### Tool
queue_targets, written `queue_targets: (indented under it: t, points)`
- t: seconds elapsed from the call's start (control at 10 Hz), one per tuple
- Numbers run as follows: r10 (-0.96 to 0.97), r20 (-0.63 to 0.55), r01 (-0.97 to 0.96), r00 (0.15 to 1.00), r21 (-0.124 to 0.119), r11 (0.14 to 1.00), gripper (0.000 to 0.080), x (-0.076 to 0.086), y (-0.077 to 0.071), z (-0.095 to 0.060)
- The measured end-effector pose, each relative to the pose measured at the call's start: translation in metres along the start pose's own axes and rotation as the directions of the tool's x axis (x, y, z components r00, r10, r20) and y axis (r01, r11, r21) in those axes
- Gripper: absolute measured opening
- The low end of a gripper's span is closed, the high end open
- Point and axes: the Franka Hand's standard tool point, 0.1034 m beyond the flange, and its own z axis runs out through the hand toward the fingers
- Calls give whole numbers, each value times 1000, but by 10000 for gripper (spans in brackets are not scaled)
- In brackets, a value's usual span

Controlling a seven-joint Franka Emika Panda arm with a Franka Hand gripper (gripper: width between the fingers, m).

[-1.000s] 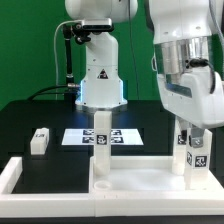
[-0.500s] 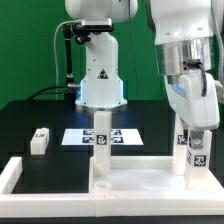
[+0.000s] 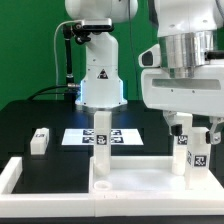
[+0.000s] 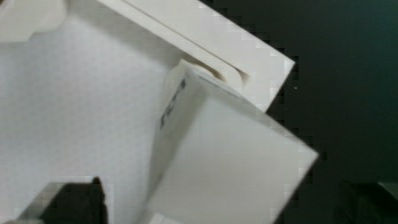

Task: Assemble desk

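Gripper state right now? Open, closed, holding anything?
Gripper: above the leg standing on the desk top at the exterior view's right; fingers straddle the leg's top, but they are open, not clamping it.

Desk top plain white; its upright legs white with black-and-white square tags. Loose leg same white with tag, on black table. Marker board white, black tags; backdrop green.

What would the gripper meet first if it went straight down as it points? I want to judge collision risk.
Most likely the upright leg right below the gripper, standing on the desk top; depth is unclear, so hedged.
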Motion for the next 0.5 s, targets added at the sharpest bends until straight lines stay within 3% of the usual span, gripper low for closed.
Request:
queue_targets:
  t: [0.3, 0.5]
  points:
    - [-212, -16, 212, 977, -23, 977, 649, 3, 2, -1]
    - [-498, -32, 496, 867, -55, 867, 649, -3, -10, -6]
